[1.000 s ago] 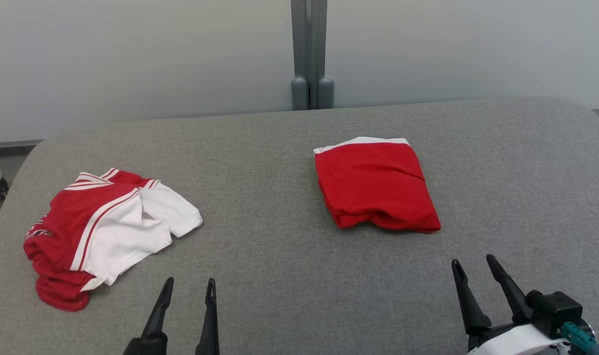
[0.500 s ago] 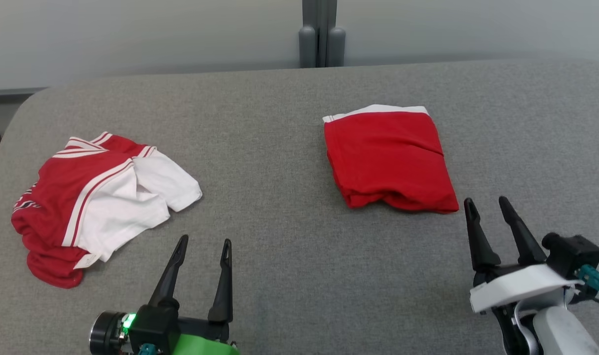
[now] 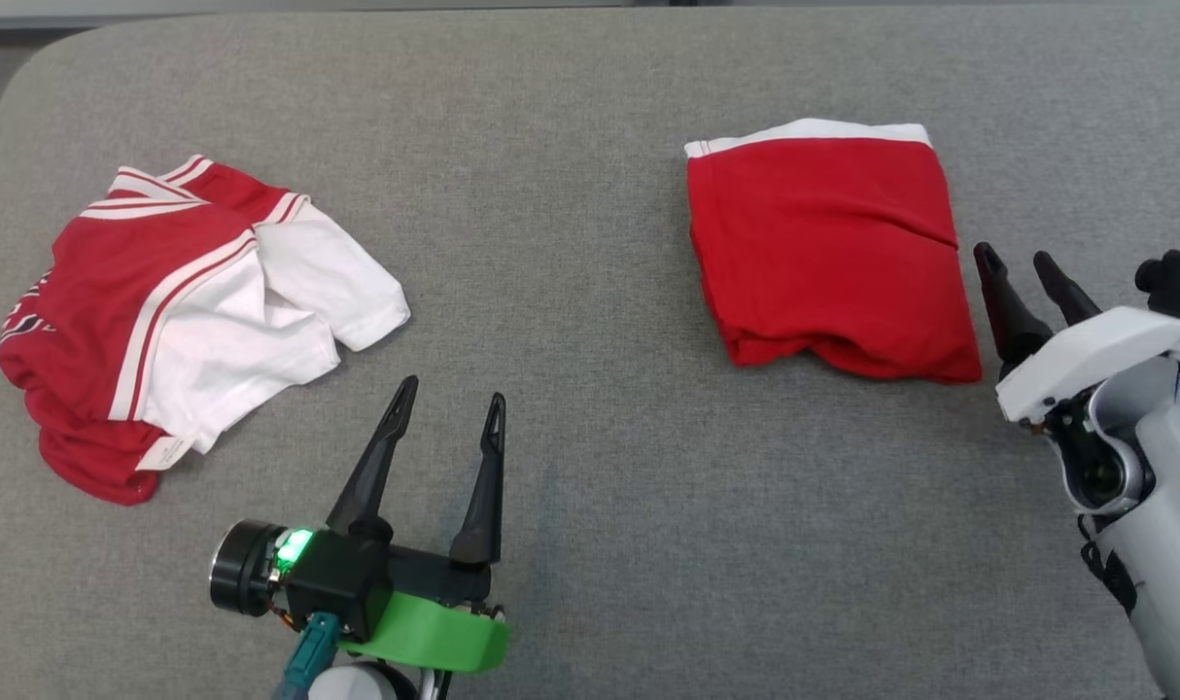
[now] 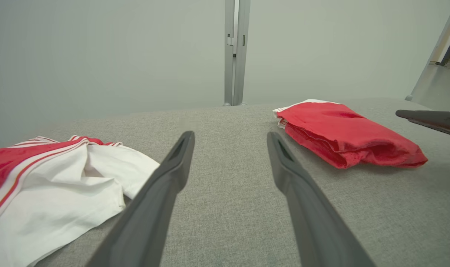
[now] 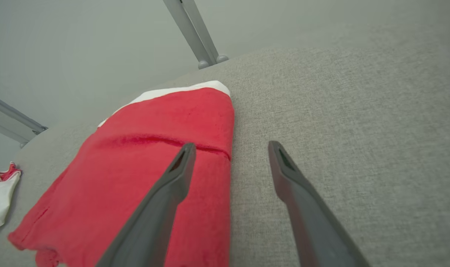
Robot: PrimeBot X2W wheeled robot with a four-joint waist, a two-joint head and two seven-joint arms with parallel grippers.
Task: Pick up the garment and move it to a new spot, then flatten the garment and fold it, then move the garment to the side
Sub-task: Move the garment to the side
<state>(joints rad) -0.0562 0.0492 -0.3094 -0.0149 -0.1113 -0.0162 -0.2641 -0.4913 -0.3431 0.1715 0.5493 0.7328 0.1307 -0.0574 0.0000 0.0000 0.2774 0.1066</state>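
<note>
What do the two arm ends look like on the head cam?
The left gripper has two long, black, tapered fingers on a black body with a lit green LED, a green bracket and a teal connector. The right gripper has the same fingers, a white wrist cover and a pale grey forearm.

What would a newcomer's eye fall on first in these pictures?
Two splashes of red on the grey table: a neatly folded red garment at the right and a crumpled red-and-white garment at the left. The right gripper sits just beside the folded one's right edge and the left gripper near the crumpled one, both with jaws open and empty.
</note>
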